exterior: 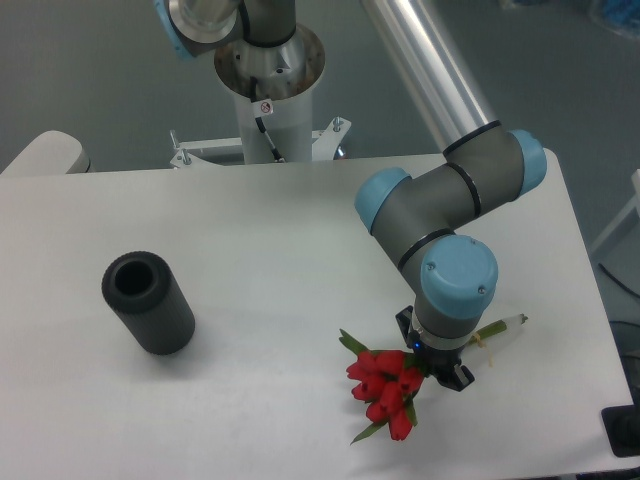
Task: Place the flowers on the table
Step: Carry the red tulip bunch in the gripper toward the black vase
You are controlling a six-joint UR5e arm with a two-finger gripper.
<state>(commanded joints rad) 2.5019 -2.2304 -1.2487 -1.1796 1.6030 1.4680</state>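
Red flowers (385, 385) lie low over the table (280, 260) near its front right corner, pale stem end toward the right edge. Gripper (437, 368) sits over the stems, mostly hidden by the wrist; grasping or released, cannot tell. Black cylinder (148, 303) stands well apart, toward the left edge.

Cylinder (148, 303) left on table (280, 230), flowers (388, 385) right, under pincer (436, 362)

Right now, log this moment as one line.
hand: over tulip bunch, grip unclear | tulips: low at table | black cylinder: upright, apart
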